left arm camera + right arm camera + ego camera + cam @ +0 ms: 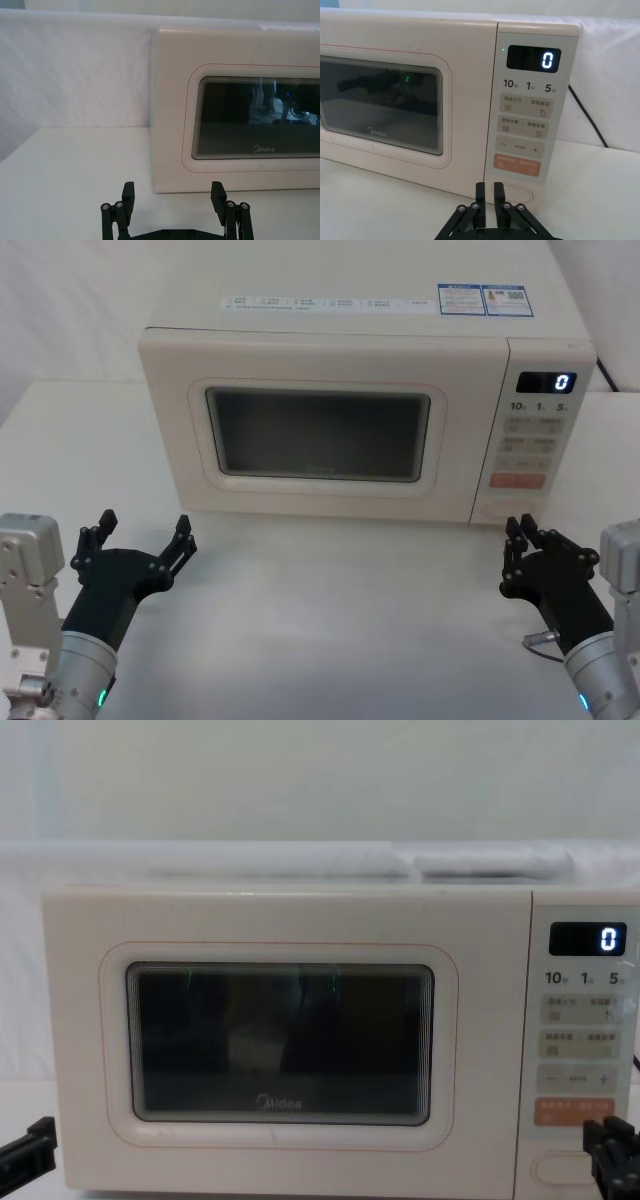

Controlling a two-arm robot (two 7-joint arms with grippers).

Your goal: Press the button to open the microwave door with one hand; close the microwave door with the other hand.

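The cream microwave stands at the back of the table with its door point(175, 420) closed; the dark window and "Midea" logo show on the door point(170, 110). The pill-shaped button point(517, 194) sits at the bottom of the control panel, below the orange key point(516, 164). My right gripper point(489, 192) is shut and hovers just in front of the button, its fingers point(498, 191) covering the button's left end. It is low at the right, in front of the panel point(520, 530). My left gripper point(145, 525) is open, in front of the door's lower left corner, apart from it point(173, 192).
The white table point(330, 600) stretches in front of the microwave between both arms. A black power cable point(585, 117) runs behind the microwave's right side. The display point(545, 382) reads 0. A white wall closes off the back.
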